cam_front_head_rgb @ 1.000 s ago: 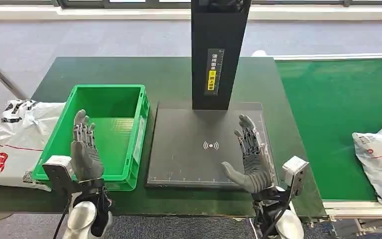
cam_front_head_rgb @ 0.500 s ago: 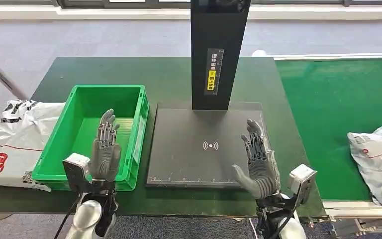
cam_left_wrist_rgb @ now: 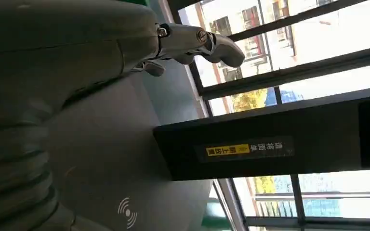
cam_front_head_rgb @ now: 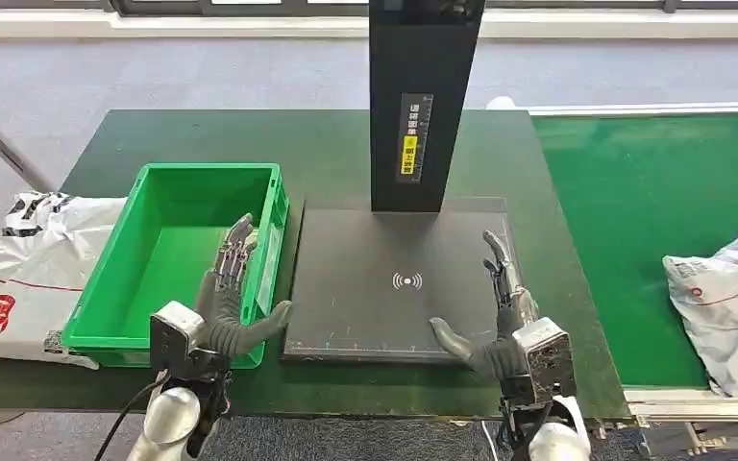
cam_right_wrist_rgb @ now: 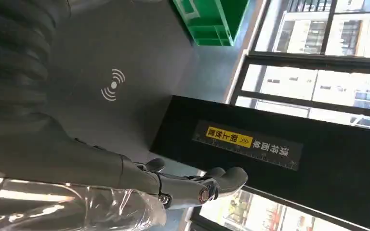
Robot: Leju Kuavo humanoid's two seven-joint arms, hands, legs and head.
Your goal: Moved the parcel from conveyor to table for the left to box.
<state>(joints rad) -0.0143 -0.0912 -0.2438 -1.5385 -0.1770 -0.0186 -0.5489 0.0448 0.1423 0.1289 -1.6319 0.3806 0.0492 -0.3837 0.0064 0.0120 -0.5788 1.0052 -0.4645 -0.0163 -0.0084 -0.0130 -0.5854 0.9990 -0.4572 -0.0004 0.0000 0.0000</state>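
Observation:
A grey plastic-wrapped parcel lies on the green conveyor belt at the far right, well beyond my right hand. My right hand is raised over the near right part of the black scan pad, fingers spread, holding nothing; its thumb also shows in the right wrist view. My left hand is up over the near right corner of the green box, fingers apart and empty. The box's inside looks bare.
A black scanner post rises at the back of the pad between my hands. Another white printed parcel lies left of the box on the dark green table. The table's front edge runs just before my wrists.
The parcel has ridden the belt leftward, closer. My left hand has swung right from over the box's left side to its right corner. My right hand has turned edge-on and shifted slightly right.

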